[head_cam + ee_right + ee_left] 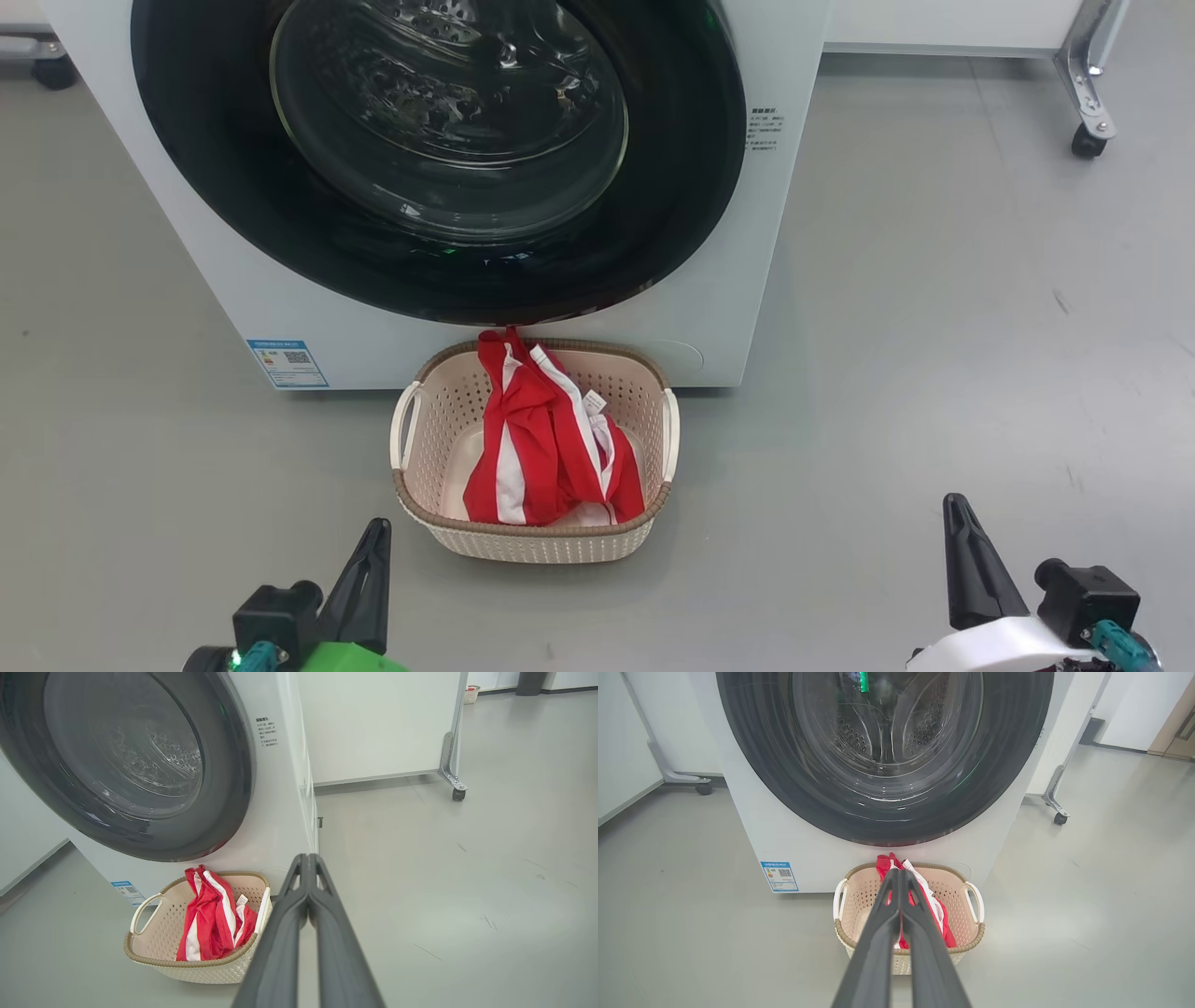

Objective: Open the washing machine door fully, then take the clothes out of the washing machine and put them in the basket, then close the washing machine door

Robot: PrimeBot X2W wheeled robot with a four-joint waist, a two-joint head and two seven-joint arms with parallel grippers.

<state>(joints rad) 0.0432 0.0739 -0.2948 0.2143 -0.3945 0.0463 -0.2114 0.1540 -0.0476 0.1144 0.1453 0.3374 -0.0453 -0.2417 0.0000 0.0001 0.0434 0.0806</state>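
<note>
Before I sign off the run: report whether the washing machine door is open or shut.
Shut: the washing machine door lies flush on the washing machine front, no gap showing.

A white panel [373, 728] (on a wheeled metal leg [447, 763]) stands on grey floor [467, 882].

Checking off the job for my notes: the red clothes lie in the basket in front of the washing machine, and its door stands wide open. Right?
One detail is wrong. The clothes lie in the basket in front of the washing machine, but the washing machine door is shut against its front, not open, as the head view shows.
</note>
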